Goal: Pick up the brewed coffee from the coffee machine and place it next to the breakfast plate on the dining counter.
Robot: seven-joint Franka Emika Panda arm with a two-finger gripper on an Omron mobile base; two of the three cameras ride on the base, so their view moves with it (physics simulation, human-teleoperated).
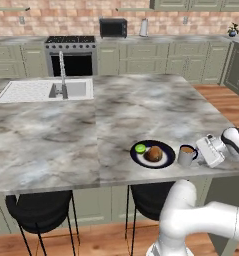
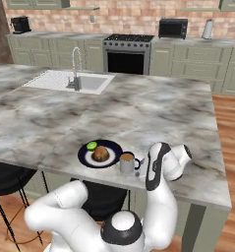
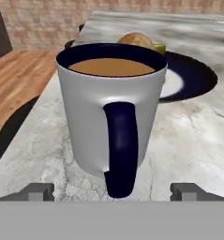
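I see the mug (image 1: 187, 155) standing upright on the island counter (image 1: 91, 130), close to the counter's near edge and toward its right corner. It sits just right of the plate (image 1: 152, 153), near it but not touching as far as I can tell. Coffee is still in the mug, and its handle faces my gripper (image 1: 209, 151).

In the hand view the gripper fingertips (image 3: 37, 191) stand wide apart on either side of the handle and grip nothing, so the gripper is released. The mug (image 3: 111, 110) rests on the stone by its own weight, with the plate (image 3: 188, 77) and the bun (image 3: 136, 40) behind it.

I judge the placing step basically done: the mug is down next to the plate. The step in hand is the let-go and retreat.

For the next move I need to pull the hand straight back along the counter, away from the handle, then lift. The risk is a fingertip clipping the handle and turning or tipping the mug, spilling coffee near the edge.
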